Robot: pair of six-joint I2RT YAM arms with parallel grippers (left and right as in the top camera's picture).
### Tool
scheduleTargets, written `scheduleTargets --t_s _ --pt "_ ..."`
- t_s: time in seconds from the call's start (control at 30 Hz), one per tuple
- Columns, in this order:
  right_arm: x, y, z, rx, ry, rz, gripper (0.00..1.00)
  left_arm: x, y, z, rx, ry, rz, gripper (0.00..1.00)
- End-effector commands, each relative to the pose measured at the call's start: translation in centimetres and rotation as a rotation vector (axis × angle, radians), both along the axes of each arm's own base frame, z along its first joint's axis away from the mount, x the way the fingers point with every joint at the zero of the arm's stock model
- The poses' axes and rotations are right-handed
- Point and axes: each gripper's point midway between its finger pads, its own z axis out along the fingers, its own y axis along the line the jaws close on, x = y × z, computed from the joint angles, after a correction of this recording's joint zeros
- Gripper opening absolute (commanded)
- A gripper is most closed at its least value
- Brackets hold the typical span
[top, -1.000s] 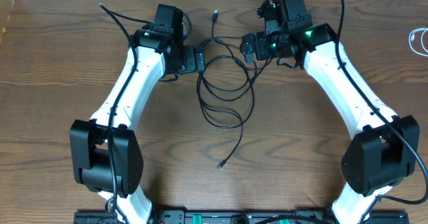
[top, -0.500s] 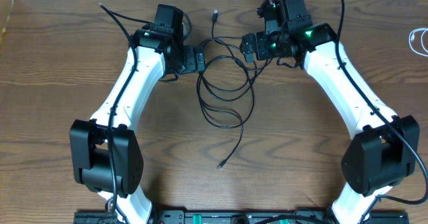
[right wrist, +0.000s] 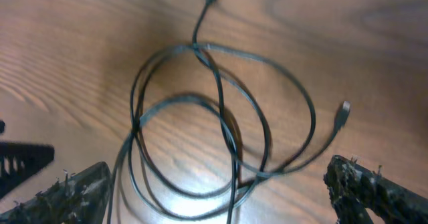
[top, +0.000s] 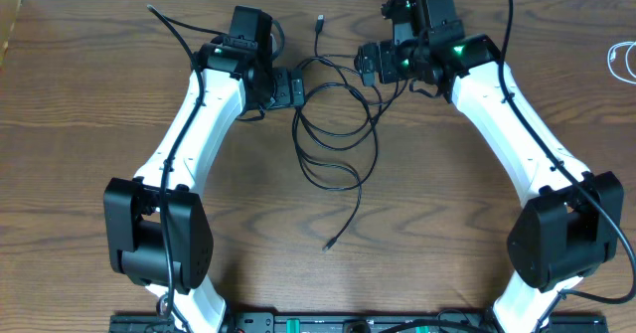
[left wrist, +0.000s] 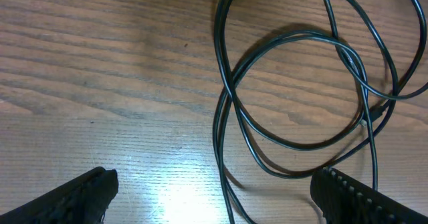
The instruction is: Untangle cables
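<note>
Currently, the step in hand is judged to be the approach before the 1st grasp: nothing is held and no strand has been separated yet. The black cables (top: 298, 124) lie as a loose overlapping coil on the far half of the tabletop (top: 477, 224), between the 2 arms. 1 plug (top: 319, 21) points toward the far edge, and a free tail (top: 329, 244) trails toward the near edge. How many cords form the coil cannot be told. The white cable (top: 616, 58) lies well apart at the right edge and takes no part in the tangle. The left end effector (top: 296, 89) hovers at the coil's upper left, spread wide and empty. Its wrist view shows 2 strands crossing in the span between the fingers (left wrist: 80, 197). The right end effector (top: 366, 67) hovers at the coil's upper right, likewise spread wide and empty. Its wrist view shows the coil below and a 2nd plug (right wrist: 343, 114) lying outside it. The next move calls for each end effector to descend over 1 strand, away from any crossing, and press together on that strand alone. Pinching 2 strands at once would likely tighten the tangle. With a grip made, draw the strands apart sideways and feed a plug end back through its loop.
</note>
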Motion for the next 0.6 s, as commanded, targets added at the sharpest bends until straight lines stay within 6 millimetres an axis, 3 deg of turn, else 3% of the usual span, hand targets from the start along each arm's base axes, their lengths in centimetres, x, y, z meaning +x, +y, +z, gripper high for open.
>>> scheduleTargets --t_s 0.0,0.27,0.57 --pt "0.7 -0.1 3.2 0.028 -0.083 -0.012 0.99 -0.1 0.2 -0.5 0.014 0.011 0.001 0.98" --pt "1.5 0.9 4.6 0.059 -0.151 0.003 0.99 -0.1 0.2 -0.5 0.014 0.011 0.001 0.98" --pt "0.7 0.4 4.0 0.022 -0.124 0.025 0.99 -0.1 0.2 -0.5 0.014 0.011 0.001 0.98"
